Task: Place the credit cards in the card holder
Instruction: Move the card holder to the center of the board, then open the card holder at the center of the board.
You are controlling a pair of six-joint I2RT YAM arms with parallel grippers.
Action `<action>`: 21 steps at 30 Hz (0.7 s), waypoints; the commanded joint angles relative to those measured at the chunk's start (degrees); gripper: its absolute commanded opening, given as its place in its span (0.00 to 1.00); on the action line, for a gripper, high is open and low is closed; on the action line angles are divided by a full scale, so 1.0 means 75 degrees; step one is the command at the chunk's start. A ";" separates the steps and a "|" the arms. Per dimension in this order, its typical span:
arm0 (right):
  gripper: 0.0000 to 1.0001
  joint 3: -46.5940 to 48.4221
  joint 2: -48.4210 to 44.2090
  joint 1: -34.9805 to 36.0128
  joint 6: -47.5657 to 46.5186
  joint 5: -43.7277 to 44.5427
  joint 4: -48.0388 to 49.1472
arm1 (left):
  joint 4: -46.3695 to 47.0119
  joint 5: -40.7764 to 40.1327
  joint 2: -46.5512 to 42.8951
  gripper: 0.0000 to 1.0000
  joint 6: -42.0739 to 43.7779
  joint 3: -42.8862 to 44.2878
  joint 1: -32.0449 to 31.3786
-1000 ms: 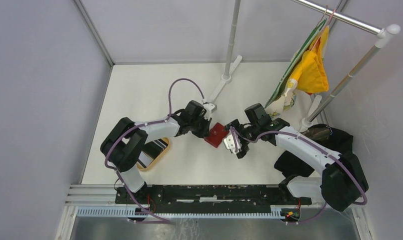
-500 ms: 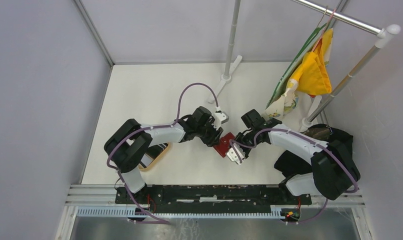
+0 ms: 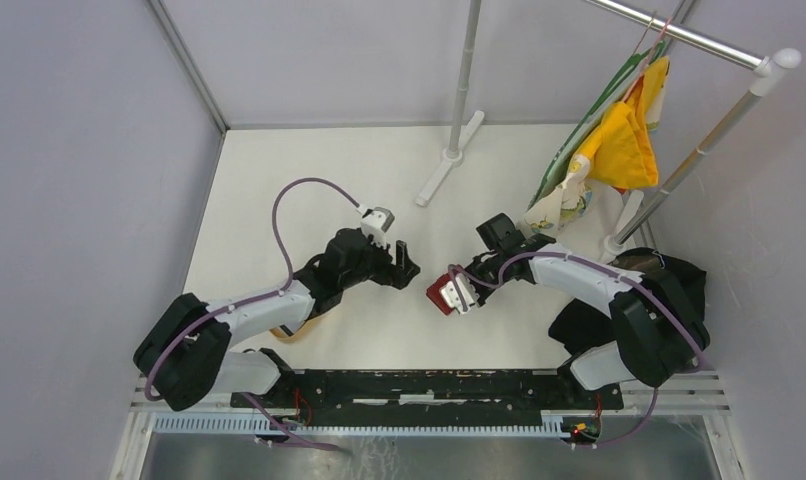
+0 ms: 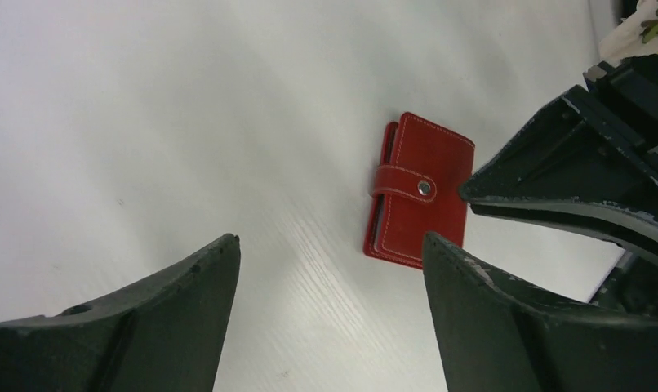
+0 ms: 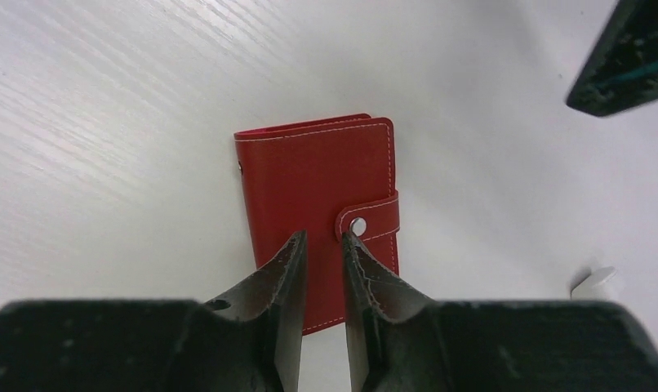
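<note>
The card holder [image 3: 438,292] [image 4: 420,192] [image 5: 309,175] is a red wallet lying flat on the white table, closed, with its snap tab fastened. My right gripper [image 3: 451,293] [image 5: 322,237] is directly over it. Its fingers stand a narrow gap apart beside the snap, and red leather shows between them. My left gripper [image 3: 406,264] [image 4: 330,241] is to the left of the holder and apart from it, wide open with only bare table between its fingers. No credit cards show in any view.
A tan wooden tray [image 3: 285,331] is mostly hidden under the left arm. A rack foot [image 3: 449,158] stands at the back centre. Yellow and patterned cloths [image 3: 619,145] hang on the rail at the right, and a black cloth [image 3: 669,280] lies by the right arm.
My left gripper has opened and lifted away from the card holder. My right gripper has narrowed from wide open and come down over the holder, which has shifted slightly.
</note>
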 commanded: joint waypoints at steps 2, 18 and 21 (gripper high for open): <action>0.28 0.0355 0.0270 0.0291 0.0452 0.0469 0.0535 | 0.2179 0.1346 0.0537 0.78 -0.3138 -0.0921 0.0149; 0.31 0.0429 0.0623 0.0603 0.0729 0.1113 0.0793 | 0.2434 -0.0033 0.1332 0.53 -0.5963 -0.1122 -0.0534; 0.31 0.0429 0.0650 0.0598 0.0752 0.1140 0.0805 | 0.2474 -0.0220 0.1554 0.51 -0.6234 -0.0989 -0.0708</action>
